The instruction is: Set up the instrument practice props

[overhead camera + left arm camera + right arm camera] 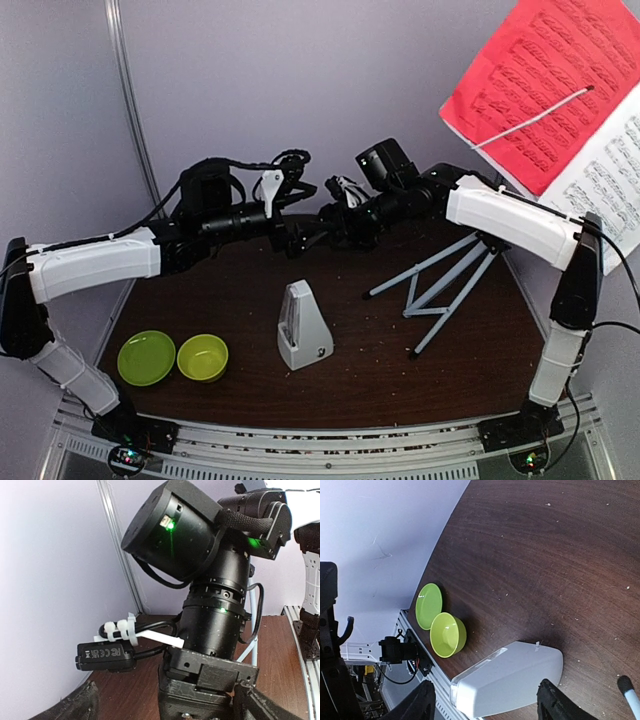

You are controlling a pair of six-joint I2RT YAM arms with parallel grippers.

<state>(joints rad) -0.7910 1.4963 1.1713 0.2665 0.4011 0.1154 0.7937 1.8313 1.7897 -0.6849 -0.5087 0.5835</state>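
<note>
metronome (303,335) mid-table, music stand (425,266) legs at right, bowls (202,357) front left, gaps between

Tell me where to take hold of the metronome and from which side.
Grip the metronome near its narrow top, coming straight down from above. It stands upright on the table and tapers from a wide base, so the upper part is probably the easiest to span. Close across its two side faces. The lime-green bowls toward the left arm stand apart from it and should not hinder.

Pale lilac walls (300,70), dark brown wooden table (380,365)
</note>
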